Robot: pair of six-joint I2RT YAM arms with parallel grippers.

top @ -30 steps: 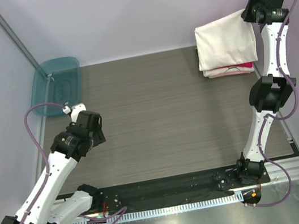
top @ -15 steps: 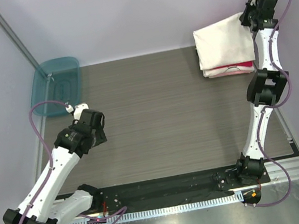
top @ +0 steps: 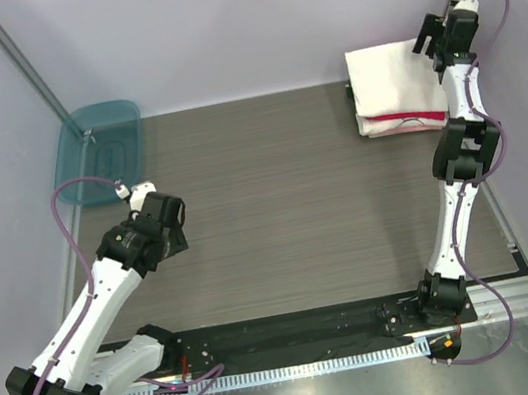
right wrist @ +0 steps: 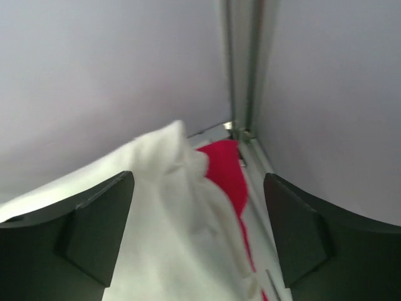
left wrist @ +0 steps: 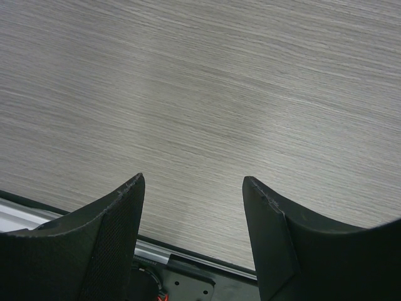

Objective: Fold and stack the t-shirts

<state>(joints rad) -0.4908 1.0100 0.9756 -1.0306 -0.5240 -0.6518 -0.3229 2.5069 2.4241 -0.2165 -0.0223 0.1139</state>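
Currently seeing the t-shirts [top: 389, 85] stacked in the far right corner of the surface [top: 274, 196], white tee [top: 381, 77] on top, red tee [top: 415, 116] beneath and showing only as a strip along the stack's near edge. Hovering over the stack's far right corner: right gripper [top: 430, 36], jaws spread wide, nothing between them. From the right wrist, seeing white cloth rumpled below the fingers [right wrist: 94, 219], red peeking out beside it toward the corner post [right wrist: 241, 63]; possibly brushing the cloth, hard to tell in the blur. Over the left half of the surface, well apart from the stack: left gripper [top: 173, 231], jaws also apart and empty, only bare wood grain under them. Leaning at the far left corner: teal tub [top: 99, 149].
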